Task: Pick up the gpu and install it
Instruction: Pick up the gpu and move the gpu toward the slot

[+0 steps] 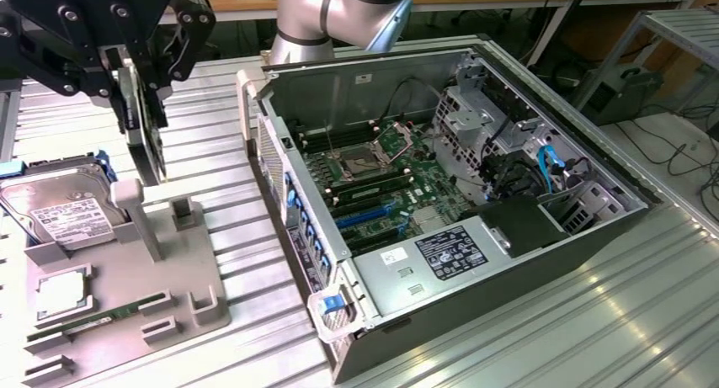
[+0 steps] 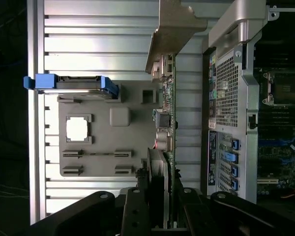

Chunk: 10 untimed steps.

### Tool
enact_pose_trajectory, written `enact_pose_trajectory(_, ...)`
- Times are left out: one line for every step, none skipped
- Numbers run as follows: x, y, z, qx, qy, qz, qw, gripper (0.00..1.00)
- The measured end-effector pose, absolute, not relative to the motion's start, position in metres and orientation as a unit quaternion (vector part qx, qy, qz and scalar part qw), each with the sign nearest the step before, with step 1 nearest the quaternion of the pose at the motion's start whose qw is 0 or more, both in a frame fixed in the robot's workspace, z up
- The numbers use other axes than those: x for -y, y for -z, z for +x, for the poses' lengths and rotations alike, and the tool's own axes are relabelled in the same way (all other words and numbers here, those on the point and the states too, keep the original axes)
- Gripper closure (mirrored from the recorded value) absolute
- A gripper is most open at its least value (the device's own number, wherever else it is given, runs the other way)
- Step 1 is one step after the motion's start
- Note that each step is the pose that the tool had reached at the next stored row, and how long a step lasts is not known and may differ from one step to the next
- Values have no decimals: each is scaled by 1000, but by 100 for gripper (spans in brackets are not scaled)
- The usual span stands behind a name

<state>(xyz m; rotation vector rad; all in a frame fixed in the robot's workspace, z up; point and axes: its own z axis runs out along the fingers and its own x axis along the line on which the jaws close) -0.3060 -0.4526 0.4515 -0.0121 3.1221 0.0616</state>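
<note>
At the exterior view's left a hard drive (image 1: 62, 211) leans in a grey fixture (image 1: 168, 279); beside it the gripper (image 1: 141, 85) is clamped on the gpu (image 1: 146, 148) — the card hangs edge-down over the fixture — with the open computer case (image 1: 337, 81) further right.

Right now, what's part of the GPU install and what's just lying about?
In the job: gripper, GPU it holds, open computer case, motherboard.
Lying about: hard drive, CPU, RAM stick, grey fixture tray.
</note>
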Motion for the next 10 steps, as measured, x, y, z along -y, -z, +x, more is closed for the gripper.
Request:
enact_pose_trajectory(453,-451,-306,-1000,-20,-4,9,73)
enact_pose_trajectory(453,-452,-305,-1000,-20,-4,9,73)
enact_pose_trajectory(453,-452,-303,-1000,-20,-4,9,73)
enact_pose_trajectory(453,-451,-302,-1000,-20,-4,9,73)
enact_pose_trajectory(453,-452,-301,-1000,-20,-4,9,73)
enact_pose_trajectory(453,-451,-299,-1000,-20,-4,9,73)
enact_pose_trajectory(453,-451,-298,-1000,-20,-4,9,73)
enact_pose_trajectory(453,-452,-297,-1000,-20,-4,9,73)
enact_pose_trajectory(453,-452,-296,-1000,-20,-4,9,73)
enact_pose_trajectory(453,-451,-295,-1000,-20,-4,9,73)
